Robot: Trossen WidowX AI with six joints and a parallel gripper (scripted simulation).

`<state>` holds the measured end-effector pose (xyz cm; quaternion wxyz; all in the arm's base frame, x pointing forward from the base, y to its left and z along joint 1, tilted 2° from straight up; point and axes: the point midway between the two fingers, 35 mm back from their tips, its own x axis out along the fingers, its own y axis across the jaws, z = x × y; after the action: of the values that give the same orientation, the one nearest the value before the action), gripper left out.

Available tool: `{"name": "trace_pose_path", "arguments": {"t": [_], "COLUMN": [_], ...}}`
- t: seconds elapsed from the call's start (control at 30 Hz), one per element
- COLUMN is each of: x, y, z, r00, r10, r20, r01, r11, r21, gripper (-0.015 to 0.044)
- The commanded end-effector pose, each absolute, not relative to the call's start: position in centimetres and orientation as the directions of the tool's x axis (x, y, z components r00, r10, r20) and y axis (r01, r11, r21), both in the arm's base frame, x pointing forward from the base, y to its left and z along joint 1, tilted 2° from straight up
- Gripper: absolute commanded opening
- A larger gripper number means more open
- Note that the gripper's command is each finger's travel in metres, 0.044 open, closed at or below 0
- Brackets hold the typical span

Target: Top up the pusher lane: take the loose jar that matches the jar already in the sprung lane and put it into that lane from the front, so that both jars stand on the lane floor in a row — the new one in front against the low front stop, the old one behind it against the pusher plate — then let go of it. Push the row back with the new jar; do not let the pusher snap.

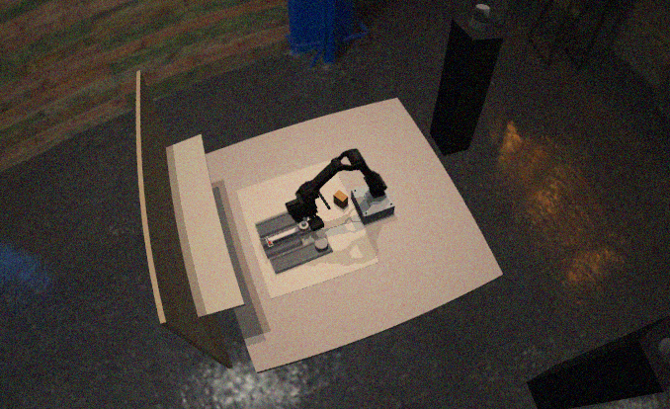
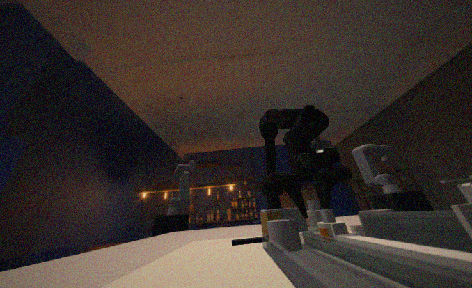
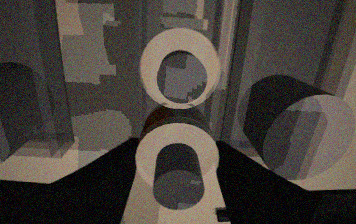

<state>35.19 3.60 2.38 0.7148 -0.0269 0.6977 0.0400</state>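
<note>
Top view: I have the gripper at the front end of the sprung lane. Wrist view: jaws clamped on new jar, in line w/ old jar just ahead. Exterior view: too dark to confirm seating; est. insertion under way, push-back & release left.

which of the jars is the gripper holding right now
The cream-rimmed jar nearest the wrist camera, clamped in the gripper. Its twin stands ahead; the grey jar stands aside.

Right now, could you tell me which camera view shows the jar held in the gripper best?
The wrist view: the held jar fills the centre between the dark fingers. The top view shows only a tiny pale dot; the exterior view shows it small and dim beneath the arm.
</note>
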Motion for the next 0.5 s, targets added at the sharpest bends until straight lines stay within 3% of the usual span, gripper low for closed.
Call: {"name": "trace_pose_path", "arguments": {"t": [0.0, 0.47], "x": [35.98, 36.05], "y": [3.76, 3.77], "z": [2.73, 2.51], "r00": [0.049, 0.049], "r10": [0.027, 0.027], "r20": [-0.998, -0.998], "r01": [-0.096, -0.096], "r11": [0.995, 0.995], "r21": [0.022, 0.022], "gripper": [0.0000, 0.0000]}}
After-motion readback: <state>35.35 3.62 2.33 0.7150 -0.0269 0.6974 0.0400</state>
